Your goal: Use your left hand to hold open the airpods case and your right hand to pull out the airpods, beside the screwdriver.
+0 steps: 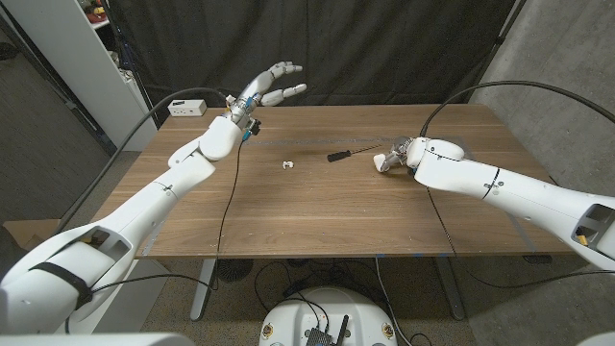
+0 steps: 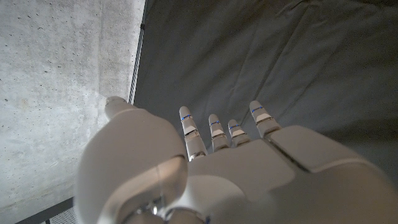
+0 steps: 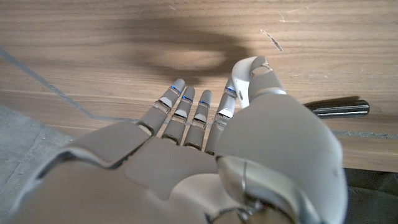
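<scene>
The small white airpods lie on the wooden table (image 1: 317,216), left of the black-handled screwdriver (image 1: 344,155). My left hand (image 1: 266,88) is raised in the air over the table's far edge, fingers spread and holding nothing; in its wrist view the left hand (image 2: 224,168) points at a dark curtain. My right hand (image 1: 391,159) is low over the table just right of the screwdriver's tip. In the right wrist view its fingers (image 3: 186,115) reach out straight over bare wood with the small white airpods case held between thumb and index finger, and the screwdriver's handle (image 3: 341,109) shows beside the thumb.
A white power strip (image 1: 187,108) sits at the table's far left corner. A black cable (image 1: 231,192) runs from my left wrist across the table to its near edge. A dark curtain (image 1: 384,48) hangs behind the table.
</scene>
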Controlling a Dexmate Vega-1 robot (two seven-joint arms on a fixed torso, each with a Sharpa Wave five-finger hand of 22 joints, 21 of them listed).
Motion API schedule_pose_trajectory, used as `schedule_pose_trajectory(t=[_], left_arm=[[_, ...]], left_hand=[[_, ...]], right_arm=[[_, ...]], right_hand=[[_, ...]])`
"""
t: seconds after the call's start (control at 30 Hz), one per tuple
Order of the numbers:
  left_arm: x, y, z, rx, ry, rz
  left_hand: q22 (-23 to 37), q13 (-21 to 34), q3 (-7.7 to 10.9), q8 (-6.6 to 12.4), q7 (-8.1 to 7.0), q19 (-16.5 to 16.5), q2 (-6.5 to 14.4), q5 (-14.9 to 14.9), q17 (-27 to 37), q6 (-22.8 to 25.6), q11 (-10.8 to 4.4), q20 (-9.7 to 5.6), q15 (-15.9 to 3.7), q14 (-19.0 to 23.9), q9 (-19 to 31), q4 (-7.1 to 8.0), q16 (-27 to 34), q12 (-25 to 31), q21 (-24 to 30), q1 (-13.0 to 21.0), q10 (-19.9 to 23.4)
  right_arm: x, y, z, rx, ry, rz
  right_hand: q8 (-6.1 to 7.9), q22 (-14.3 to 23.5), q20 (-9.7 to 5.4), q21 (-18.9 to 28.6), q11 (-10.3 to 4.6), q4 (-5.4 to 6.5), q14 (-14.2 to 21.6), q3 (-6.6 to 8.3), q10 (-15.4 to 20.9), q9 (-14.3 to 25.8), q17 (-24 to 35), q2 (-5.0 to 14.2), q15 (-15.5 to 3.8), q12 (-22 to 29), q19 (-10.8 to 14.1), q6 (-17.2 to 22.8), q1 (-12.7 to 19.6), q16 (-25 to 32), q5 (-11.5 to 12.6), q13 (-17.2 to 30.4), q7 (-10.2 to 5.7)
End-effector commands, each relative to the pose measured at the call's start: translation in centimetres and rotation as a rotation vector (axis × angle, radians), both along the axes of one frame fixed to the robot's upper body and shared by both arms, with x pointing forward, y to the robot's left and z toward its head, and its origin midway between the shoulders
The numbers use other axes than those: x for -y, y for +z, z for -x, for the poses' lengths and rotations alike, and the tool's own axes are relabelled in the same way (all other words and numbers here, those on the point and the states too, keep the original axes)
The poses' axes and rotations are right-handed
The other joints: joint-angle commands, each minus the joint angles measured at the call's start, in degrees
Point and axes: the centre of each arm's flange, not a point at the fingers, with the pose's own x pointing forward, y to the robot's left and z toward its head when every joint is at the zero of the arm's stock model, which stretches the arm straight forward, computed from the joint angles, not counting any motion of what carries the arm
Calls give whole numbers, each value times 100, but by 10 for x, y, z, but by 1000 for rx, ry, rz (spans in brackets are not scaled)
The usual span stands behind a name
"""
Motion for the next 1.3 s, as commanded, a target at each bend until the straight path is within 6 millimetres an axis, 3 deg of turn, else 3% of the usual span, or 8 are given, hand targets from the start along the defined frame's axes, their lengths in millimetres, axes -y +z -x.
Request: schedule_pose_trajectory(t=[0.03,0.37,0.9,0.97,1.03,1.07,1.13,1.3], left_arm=[[4,-2,1,-13,-1,-4],[6,-6,3,-16,-5,-3],[1,-8,6,-12,-11,0],[0,-8,6,-12,-11,1],[0,-9,6,-13,-11,2],[-1,-10,7,-13,-11,3],[-2,-10,8,-11,-8,6],[-5,-12,11,0,-3,14]], left_hand=[[18,14,23,40,27,-32,55,-25,17,27,0,6,13,-61,-4,4,-7,-18,-32,-2,-34],[18,14,31,42,30,-37,78,-54,16,26,-7,14,20,-64,-7,3,-3,-12,-28,-17,-28],[18,12,43,34,58,-54,105,-102,14,-6,6,26,22,-71,-12,-6,-1,-13,-27,-31,-42],[18,12,44,34,67,-54,107,-108,14,-8,6,23,31,-70,-13,-7,0,-12,-26,-32,-40],[18,12,46,32,72,-55,110,-114,14,-14,-1,26,32,-71,-13,-9,0,-13,-26,-34,-44],[18,12,46,32,71,-56,111,-117,14,-14,-6,34,32,-73,-14,-10,0,-13,-25,-35,-44],[18,12,47,33,73,-56,113,-123,14,-15,0,29,33,-69,-14,-11,2,-11,-25,-36,-42],[18,11,50,19,70,-57,119,-144,14,-56,-10,38,32,-73,-16,-16,3,-14,-22,-42,-54]], right_arm=[[0,-6,-9,-80,-6,75],[-2,1,-8,-106,-13,102],[1,4,0,-92,-43,53],[1,4,1,-94,-44,47],[1,5,1,-93,-48,40],[1,5,1,-93,-49,39],[2,5,2,-90,-48,35],[5,8,6,-66,-54,3]], right_hand=[[42,6,-76,4,-36,99,-15,171,4,1053,17,17,-584,14,5,250,102,-30,-11,14,-208],[-89,7,-78,-14,-8,119,-125,139,-94,992,16,10,-547,-18,-44,59,80,-75,-58,-2,-222],[-793,8,64,-13,246,123,-266,50,-462,617,6,-100,-399,-102,-69,-1123,3,-153,-102,-43,16],[-822,9,91,-13,268,123,-286,38,-522,527,7,-119,-376,-103,-74,-1287,-4,-163,-108,-50,-290],[-823,9,125,-15,299,119,-338,23,-623,435,4,-150,-357,-115,-86,-1413,-8,-190,-118,-58,-427],[-849,9,141,-16,323,116,-348,10,-644,373,3,-176,-344,-106,-92,-1567,-13,-196,-124,-64,-363],[-829,9,168,-17,356,121,-402,9,-745,240,6,-173,-320,-111,-109,-1708,-11,-220,-123,-76,48],[-855,8,294,-44,492,130,-983,-23,-1278,1,-11,-232,-94,-208,-257,-2293,-50,-458,-115,-108,125]])
